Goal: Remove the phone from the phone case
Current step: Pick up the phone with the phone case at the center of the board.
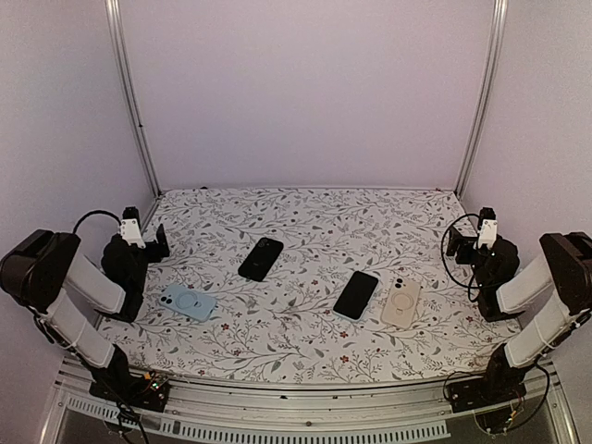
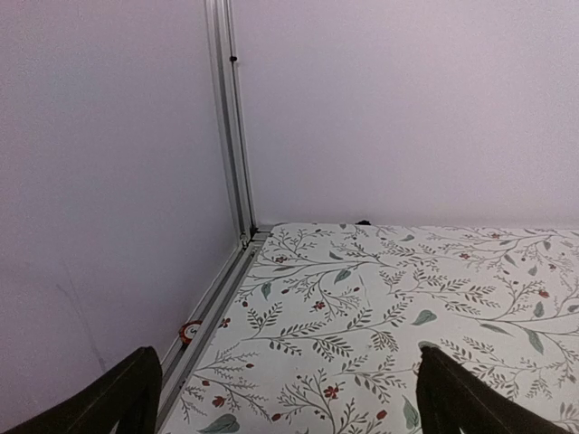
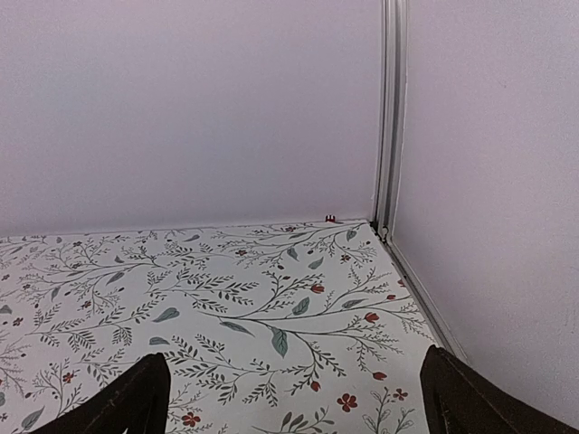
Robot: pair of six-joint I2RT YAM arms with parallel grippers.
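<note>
Two black phones lie flat on the floral table: one (image 1: 260, 258) left of centre, the other (image 1: 356, 294) right of centre. Right beside the second lies a beige phone case (image 1: 400, 302), back up. A light blue phone case (image 1: 188, 302) lies back up near the left arm. Whether a phone sits inside either case cannot be told from here. My left gripper (image 1: 154, 244) (image 2: 285, 398) hangs open at the table's left edge and my right gripper (image 1: 456, 242) (image 3: 294, 398) hangs open at the right edge. Both point toward the back wall with nothing between their fingers.
Pale walls close the table in at the back and on both sides, with metal rails (image 2: 237, 136) (image 3: 391, 117) in the rear corners. A small red round thing (image 2: 190, 331) lies in the left edge channel. Both wrist views show pale walls and bare floral surface (image 2: 362, 298).
</note>
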